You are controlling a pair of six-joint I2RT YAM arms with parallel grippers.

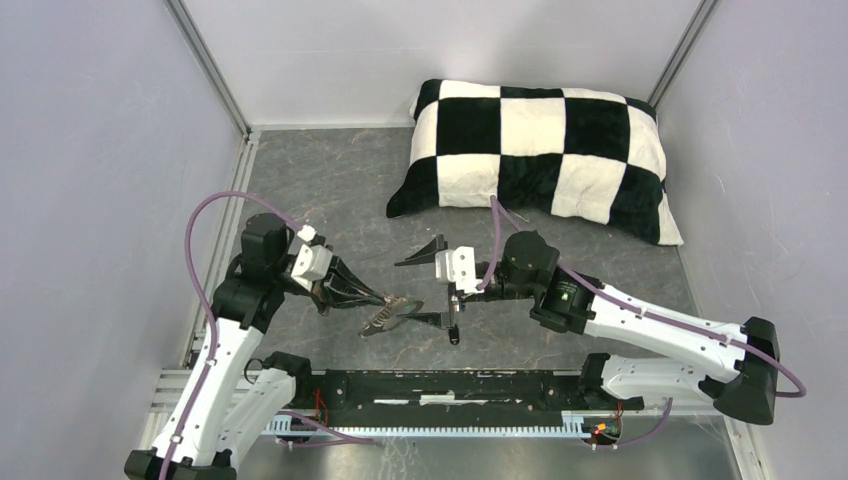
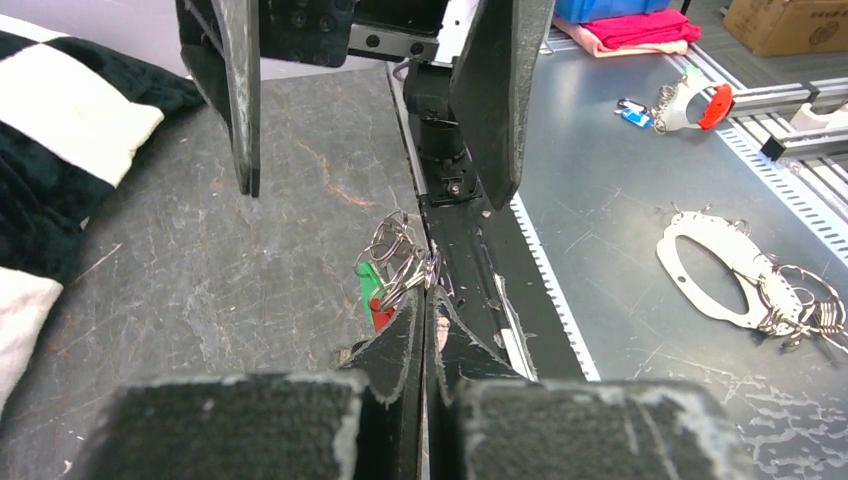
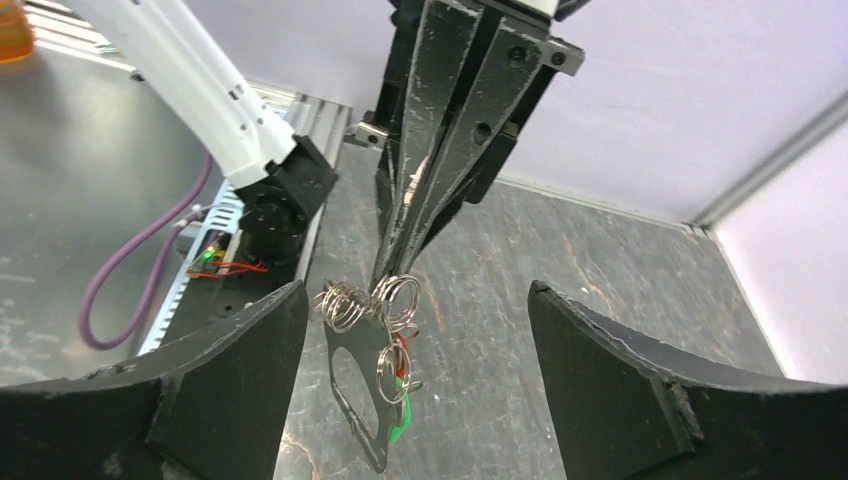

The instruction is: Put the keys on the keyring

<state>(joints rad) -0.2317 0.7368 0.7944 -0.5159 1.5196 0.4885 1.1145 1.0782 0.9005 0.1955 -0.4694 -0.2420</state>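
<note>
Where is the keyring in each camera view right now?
Top external: keyring low centre, between the arms.
Left wrist: its wire rings and a bit of its green and red tag show, centre, beyond the left end effector.
Right wrist: low centre, inside the open right end effector.
Shared landmark: the left end effector, shut on the keyring, in all three.
</note>
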